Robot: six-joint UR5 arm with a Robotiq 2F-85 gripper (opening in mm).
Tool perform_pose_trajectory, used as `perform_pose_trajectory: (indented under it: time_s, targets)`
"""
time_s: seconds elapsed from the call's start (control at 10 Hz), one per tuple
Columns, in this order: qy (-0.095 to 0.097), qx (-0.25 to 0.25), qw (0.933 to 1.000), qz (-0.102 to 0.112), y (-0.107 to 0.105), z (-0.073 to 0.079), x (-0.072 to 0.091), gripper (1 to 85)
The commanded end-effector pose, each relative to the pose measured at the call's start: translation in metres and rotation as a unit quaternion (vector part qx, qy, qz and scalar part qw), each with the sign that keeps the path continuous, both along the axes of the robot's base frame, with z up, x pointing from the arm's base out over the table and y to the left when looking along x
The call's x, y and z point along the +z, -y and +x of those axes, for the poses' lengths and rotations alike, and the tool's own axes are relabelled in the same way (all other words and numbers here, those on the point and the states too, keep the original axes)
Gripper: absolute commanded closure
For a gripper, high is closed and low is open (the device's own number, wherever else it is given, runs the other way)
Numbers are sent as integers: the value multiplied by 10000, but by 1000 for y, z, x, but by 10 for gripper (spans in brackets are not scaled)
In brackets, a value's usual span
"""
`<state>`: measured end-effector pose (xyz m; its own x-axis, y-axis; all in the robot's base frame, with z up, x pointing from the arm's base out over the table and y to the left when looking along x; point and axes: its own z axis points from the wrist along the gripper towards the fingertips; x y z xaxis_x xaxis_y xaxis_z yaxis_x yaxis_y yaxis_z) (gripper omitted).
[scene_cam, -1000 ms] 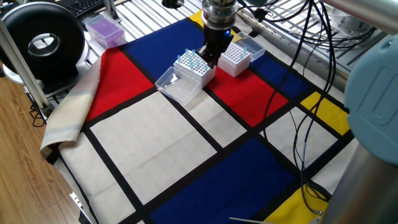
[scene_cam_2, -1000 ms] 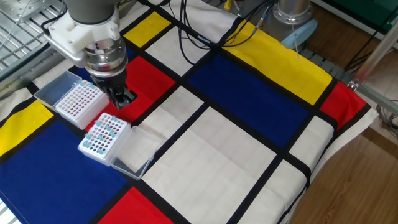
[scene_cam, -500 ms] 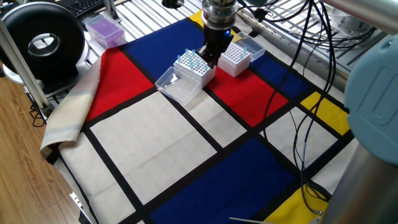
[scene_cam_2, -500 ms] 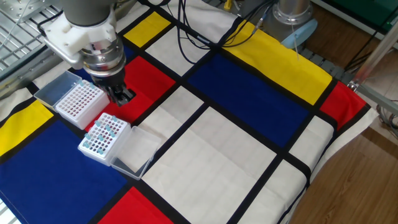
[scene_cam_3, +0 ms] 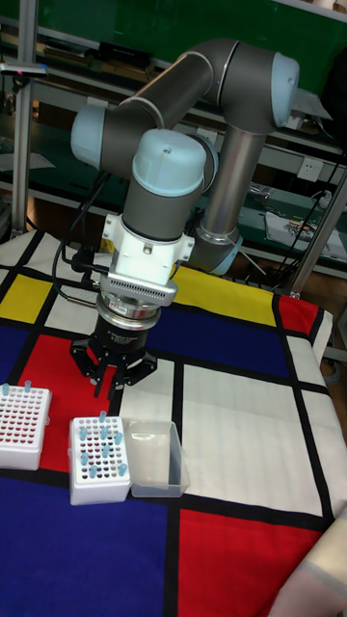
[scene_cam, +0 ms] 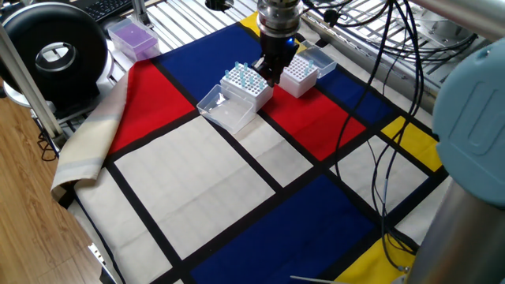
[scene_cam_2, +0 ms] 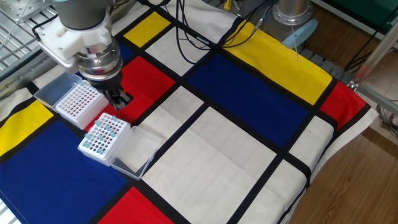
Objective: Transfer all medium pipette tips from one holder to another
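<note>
Checkered cloth (scene_cam_2: 249, 143) bears medium pipette tips (scene_cam_2: 102, 132) just below the open gripper (scene_cam_2: 119, 99).

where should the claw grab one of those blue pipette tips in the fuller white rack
Grip a pipette tip by its wide top end, coming straight down from above. The tips stand upright in the white rack, with only their tops protruding, so the sides are blocked. The claw hangs just above.
</note>
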<state>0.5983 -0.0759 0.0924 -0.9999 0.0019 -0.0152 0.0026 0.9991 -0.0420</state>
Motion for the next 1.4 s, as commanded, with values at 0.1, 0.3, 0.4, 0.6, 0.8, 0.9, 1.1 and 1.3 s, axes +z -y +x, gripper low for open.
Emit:
perform_pose_trajectory:
  time_s: [0.1,0.3,0.4,0.6,0.8,0.9,1.1,1.3]
  targets:
    - [45,12,9999,100,-6,16,0,617]
    - [60,27,9999,138,-8,24,0,610]
    - [74,51,9998,160,-8,26,0,607]
    - [96,97,9997,182,-7,30,-1,597]
    - [149,122,9996,204,-6,35,-5,593]
    - [149,122,9996,204,-6,35,-6,593]
    - [180,122,9995,219,-7,36,-8,593]
    - [196,107,9995,242,-9,36,-11,593]
